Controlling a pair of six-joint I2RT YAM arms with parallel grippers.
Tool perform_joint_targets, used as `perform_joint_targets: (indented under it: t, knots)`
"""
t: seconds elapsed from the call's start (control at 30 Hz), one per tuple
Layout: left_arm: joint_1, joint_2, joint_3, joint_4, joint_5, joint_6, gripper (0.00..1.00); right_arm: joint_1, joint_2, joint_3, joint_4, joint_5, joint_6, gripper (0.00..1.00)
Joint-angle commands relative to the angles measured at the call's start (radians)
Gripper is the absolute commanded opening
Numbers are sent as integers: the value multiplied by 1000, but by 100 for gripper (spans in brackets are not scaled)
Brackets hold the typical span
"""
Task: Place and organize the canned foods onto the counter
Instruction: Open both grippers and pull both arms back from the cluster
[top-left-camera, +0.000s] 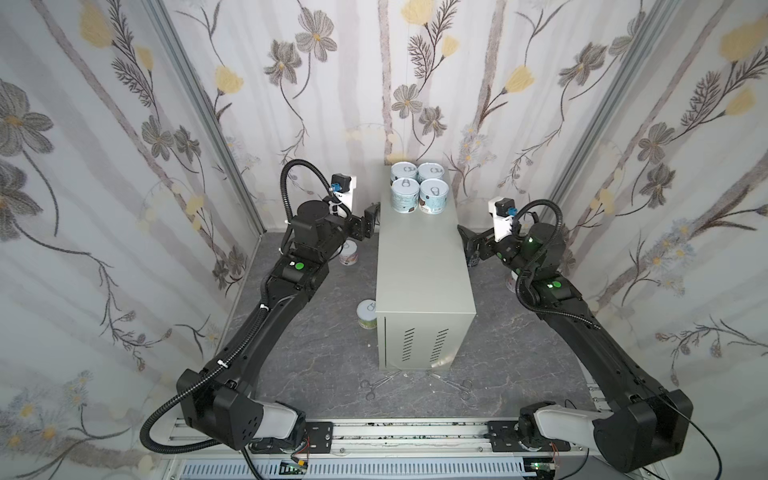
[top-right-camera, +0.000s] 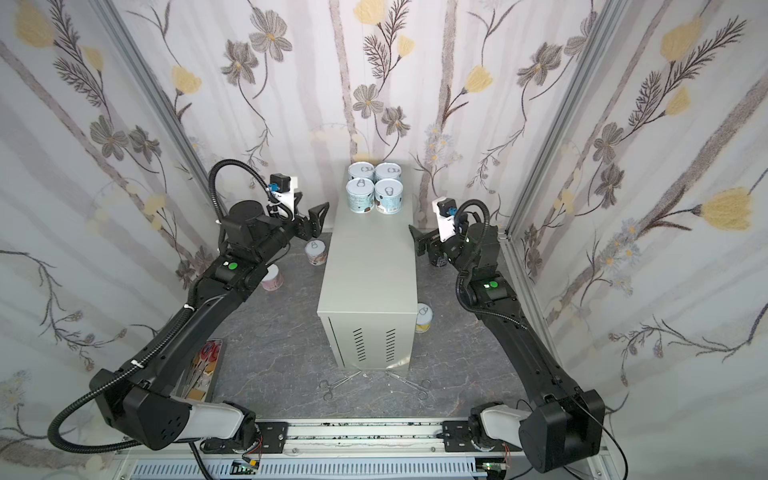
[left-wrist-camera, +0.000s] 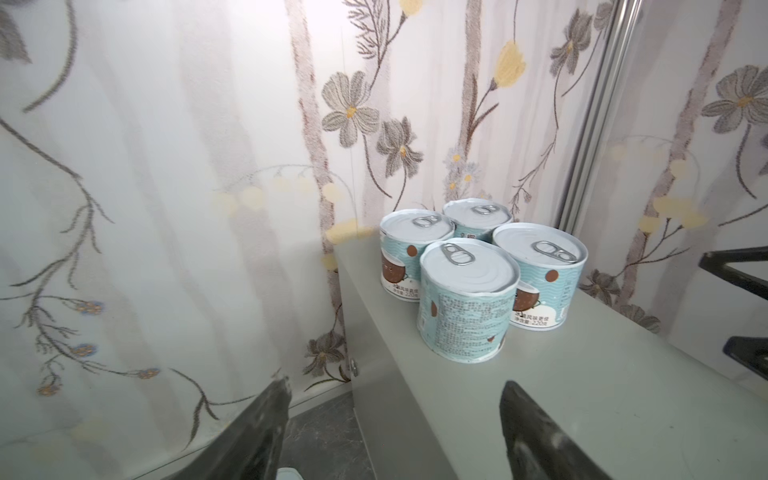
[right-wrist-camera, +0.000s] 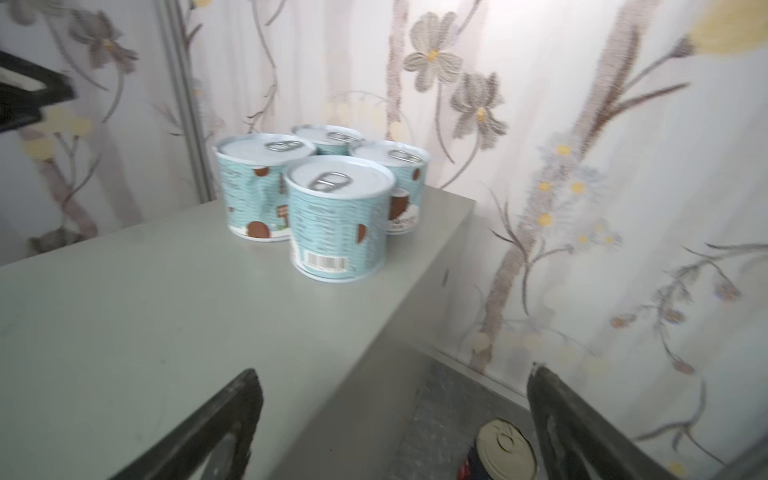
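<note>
Standing at the far end of the counter (top-left-camera: 419, 266), four teal cans (top-left-camera: 419, 193) form a tight upright square, two by two, sides touching or nearly so, pull-tab lids facing up; the left wrist view shows the same cluster (left-wrist-camera: 478, 282) near the counter's back edge by the flowered wall. The left gripper (left-wrist-camera: 395, 428) hovers beside the counter's left edge, level with its top, jaws spread apart with nothing between them, and in a top view it sits just short of the box's upper left side (top-left-camera: 371, 222). The right gripper (right-wrist-camera: 395, 419) hangs at the opposite side, jaws likewise wide apart and empty, seen in a top view close to the counter's right face (top-left-camera: 468, 241). On the dark marbled floor (top-left-camera: 324, 332), a pink-labelled can (top-left-camera: 348, 253) stands left of the counter, partly under the left arm, and a green-labelled can (top-left-camera: 367, 314) stands touching or just beside the counter's left wall near its front. In a top view a yellow-labelled can (top-right-camera: 423, 318) stands against the counter's right wall, and another pink can (top-right-camera: 272, 277) peeks out beneath the left arm. The right wrist view shows a dark-blue can (right-wrist-camera: 500, 453) upright on the floor below the right gripper. Two pairs of scissors-like forceps (top-left-camera: 376, 384) lie before the counter's vented front.
</note>
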Motion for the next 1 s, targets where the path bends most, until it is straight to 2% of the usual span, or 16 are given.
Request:
perform_joint_targets:
  t: [0.0,0.13,0.23,0.43,0.63,0.77,0.97]
  knots:
    - [35,-51,-52,58,-69,-2,83,-100,-120,-134,47,124,149,100]
    - [82,-99,-100,57,-95,-20,84,-235,-162,-185,-40,168,282,100]
    - [104,-130,-145,50,-105,-27,84,-282,-153,-211,-106,187,315,100]
    - [140,-169,-224,61,-97,-51,86,-345,-127,-308,-56,151,377,100]
    - [183,-149,-261,29,-67,-50,86,-416,34,-313,1,72,438,100]
    - [204,-156,-281,28,-46,-49,86,-436,171,-236,-63,91,461,98]
    - [225,-187,-308,8,-33,-39,87,-455,394,-55,-197,53,470,95]
